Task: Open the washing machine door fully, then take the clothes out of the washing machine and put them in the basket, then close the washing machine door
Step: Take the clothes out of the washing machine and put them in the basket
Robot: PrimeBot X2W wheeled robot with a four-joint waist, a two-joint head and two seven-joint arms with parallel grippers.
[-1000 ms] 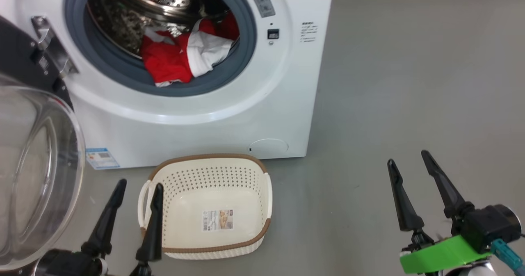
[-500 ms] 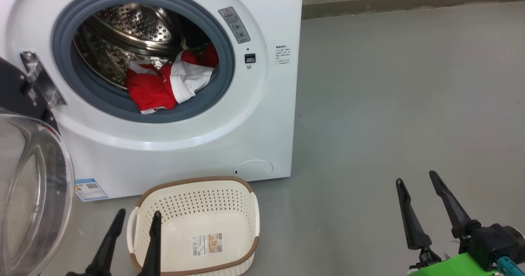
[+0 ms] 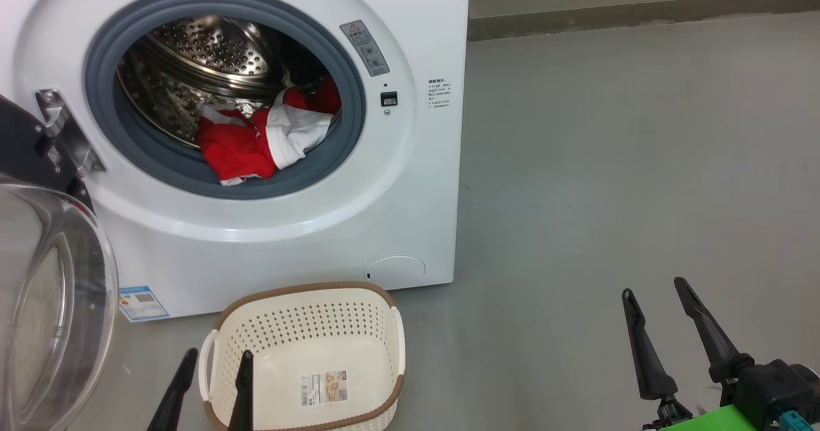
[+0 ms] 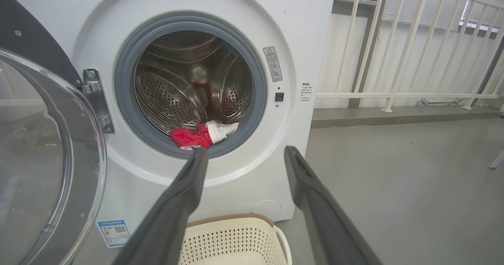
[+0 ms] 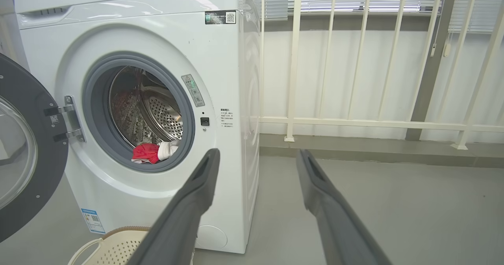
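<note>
**Washing machine** (image 3: 410, 162): white front-loader standing on the grey floor (image 3: 608, 162), its opening exposed.

**Washing machine door** (image 3: 57, 303): swung out on its left-side hinge, glass bowl facing away from the opening. It appears fully open, so step one is judged done.

**Clothes** (image 3: 256, 143): a red and white heap at the bottom front of the steel drum (image 3: 205, 47), with one edge lapping onto the grey gasket (image 3: 102, 123). None has been removed.

**Basket** (image 3: 301, 288): on the floor just in front of the machine, below the opening. It holds nothing but the paper label on its bottom.

**Left gripper** (image 3: 216, 357): fingers spread wide and holding nothing. It is low in the head view, over the basket's left end; in its wrist view it points toward the opening.

**Right gripper** (image 3: 653, 288): fingers spread wide and holding nothing. It is over bare floor, well apart from the machine on its right.

**Progress**: early.

**Outstanding**:
- reach into the drum
- lift out the garments
- drop them in the basket
- shut the door
</note>
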